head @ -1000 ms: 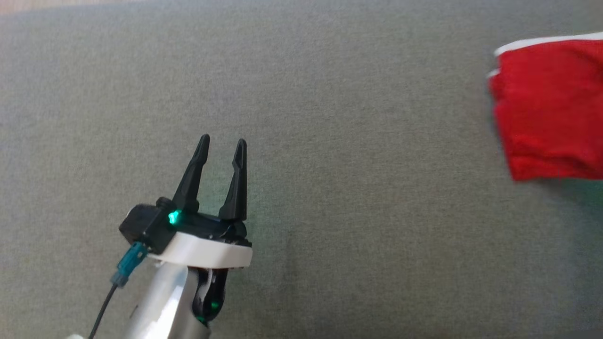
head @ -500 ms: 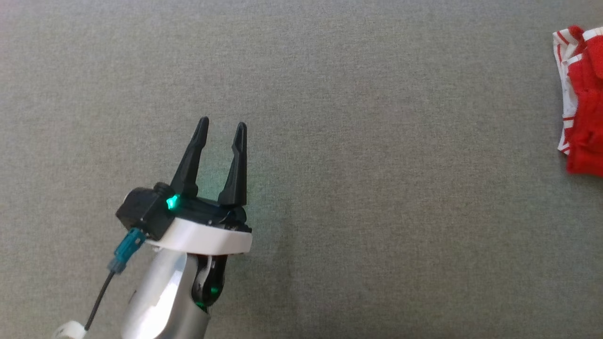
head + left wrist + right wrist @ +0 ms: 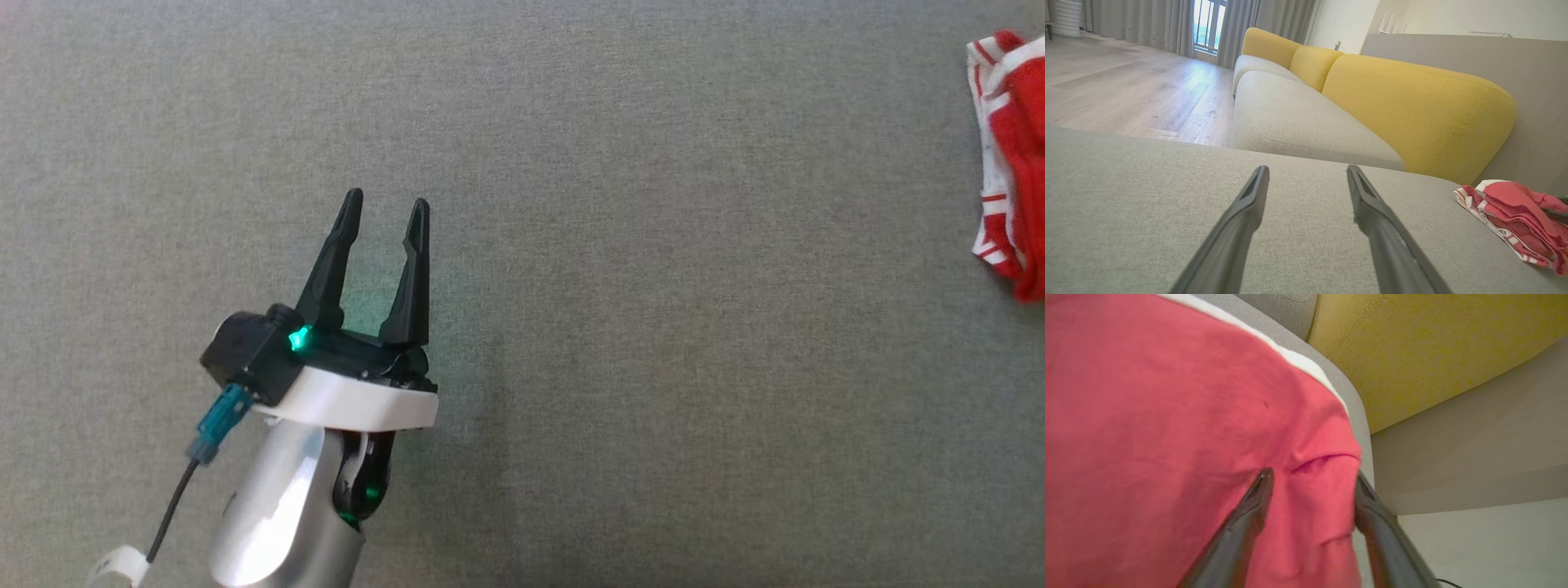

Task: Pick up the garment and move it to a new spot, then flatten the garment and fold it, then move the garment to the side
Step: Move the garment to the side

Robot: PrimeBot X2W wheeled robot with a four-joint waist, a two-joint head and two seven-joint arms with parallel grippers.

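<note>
The garment [image 3: 1012, 155] is red with a white-and-red striped underside and lies bunched at the far right edge of the grey cushion [image 3: 653, 327]. The left wrist view shows the garment [image 3: 1515, 212] as a crumpled pile to the right of my left gripper. My left gripper [image 3: 386, 198] hovers open over bare cushion at the lower left, fingers [image 3: 1241, 212] spread with nothing between them. In the right wrist view my right gripper [image 3: 1313, 473] stands open right over the garment [image 3: 1167, 437], with red cloth lying between its fingers near the cushion's edge.
A yellow backrest [image 3: 1412, 106] and another grey seat [image 3: 1298, 118] lie beyond the cushion. A grey wall panel [image 3: 1515, 81] rises behind the garment. Wooden floor [image 3: 1126, 90] stretches to the left, and the cushion's edge drops off beside the right gripper [image 3: 1365, 428].
The head view has shifted. The garment has gone from a flat red shape to a bunched pile with its striped side showing, closer to the right edge. The left gripper stays open.
</note>
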